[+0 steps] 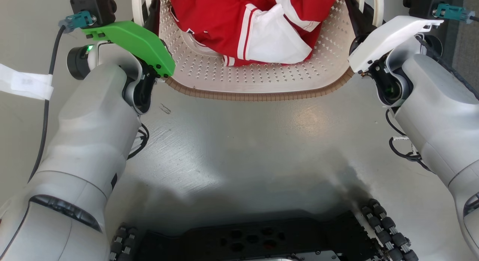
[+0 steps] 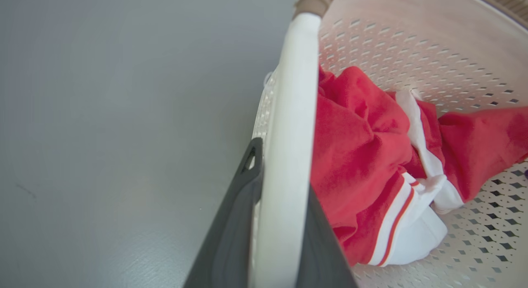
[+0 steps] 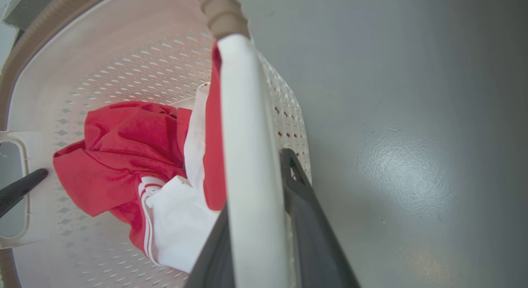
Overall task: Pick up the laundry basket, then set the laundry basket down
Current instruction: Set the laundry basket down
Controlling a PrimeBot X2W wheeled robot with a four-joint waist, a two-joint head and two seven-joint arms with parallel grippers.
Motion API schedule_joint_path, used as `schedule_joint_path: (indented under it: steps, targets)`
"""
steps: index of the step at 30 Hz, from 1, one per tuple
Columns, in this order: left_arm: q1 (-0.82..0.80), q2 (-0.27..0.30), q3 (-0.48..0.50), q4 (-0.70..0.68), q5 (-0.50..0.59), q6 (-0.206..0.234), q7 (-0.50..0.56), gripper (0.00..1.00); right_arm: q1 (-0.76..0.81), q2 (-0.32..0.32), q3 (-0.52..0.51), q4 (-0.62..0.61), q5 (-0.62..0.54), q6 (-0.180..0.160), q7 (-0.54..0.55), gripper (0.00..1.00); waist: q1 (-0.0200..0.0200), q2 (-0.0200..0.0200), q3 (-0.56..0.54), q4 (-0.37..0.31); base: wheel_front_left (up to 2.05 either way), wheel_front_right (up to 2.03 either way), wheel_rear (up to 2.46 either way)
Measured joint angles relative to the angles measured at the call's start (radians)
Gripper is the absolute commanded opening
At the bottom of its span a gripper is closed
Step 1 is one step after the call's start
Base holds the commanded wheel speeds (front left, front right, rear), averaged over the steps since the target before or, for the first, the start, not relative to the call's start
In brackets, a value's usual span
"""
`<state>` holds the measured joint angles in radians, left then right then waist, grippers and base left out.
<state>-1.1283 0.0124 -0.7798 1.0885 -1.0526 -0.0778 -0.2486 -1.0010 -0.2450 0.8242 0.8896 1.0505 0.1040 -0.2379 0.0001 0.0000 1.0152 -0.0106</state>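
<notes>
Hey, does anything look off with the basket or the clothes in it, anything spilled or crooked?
Nothing stands out. The red and white garment lies inside the laundry basket, and the left hand and right hand each clamp a side handle. A faint scuff marks the floor beside it.

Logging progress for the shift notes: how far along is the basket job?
Done: left gripper and right gripper each clamped a white loop handle of the laundry basket, red-and-white garment inside. In hand: letting go of the handles; whether the basket is off the grey floor cannot be told. Left: opening the grippers fully and drawing them off the handles.
</notes>
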Motion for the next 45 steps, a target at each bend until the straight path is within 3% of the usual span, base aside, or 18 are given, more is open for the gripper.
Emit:
schedule_joint_path:
  steps: [3, 4, 5, 6, 7, 26, 45]
  targets:
    - [-0.001, 0.000, 0.000, 0.000, 0.000, 0.000, 0.000, 0.00, -0.001, 0.000, 0.002, 0.002, 0.007, 0.000, 0.000, 0.00, 0.0000, 0.0000, 0.002, -0.001, 0.00, 0.00, 0.00]
    - [-0.001, 0.000, 0.000, 0.000, 0.000, 0.000, 0.000, 0.20, -0.002, 0.000, 0.003, 0.002, 0.007, 0.000, -0.001, 0.06, -0.0001, 0.0000, 0.002, -0.001, 0.00, 0.00, 0.00]
    - [-0.001, -0.001, 0.002, 0.000, 0.000, 0.000, 0.000, 0.36, -0.004, 0.001, 0.002, 0.002, 0.011, 0.000, -0.003, 0.22, -0.0001, 0.0000, 0.002, -0.001, 0.00, 0.00, 0.00]
    - [-0.001, 0.000, 0.005, 0.000, 0.000, 0.000, 0.000, 0.76, -0.006, 0.001, 0.002, 0.003, 0.017, 0.000, -0.005, 0.40, -0.0001, 0.0000, 0.003, -0.001, 0.00, 0.00, 0.00]
    - [-0.003, 0.002, 0.009, 0.001, 0.000, 0.005, 0.000, 1.00, -0.008, 0.000, 0.002, 0.003, 0.017, 0.012, -0.006, 1.00, -0.0001, 0.0000, 0.003, -0.001, 0.00, 0.00, 0.00]
    - [-0.008, 0.006, 0.020, 0.021, 0.011, 0.007, -0.001, 1.00, -0.018, 0.013, 0.007, 0.032, 0.035, 0.020, -0.012, 1.00, -0.0001, 0.0000, -0.033, -0.004, 0.00, 0.00, 0.00]
    - [0.080, 0.008, 0.063, -0.013, 0.076, -0.020, -0.003, 1.00, 0.055, 0.025, -0.035, 0.001, 0.026, 0.020, -0.012, 1.00, -0.0001, 0.0000, -0.208, -0.016, 0.00, 0.00, 0.00]
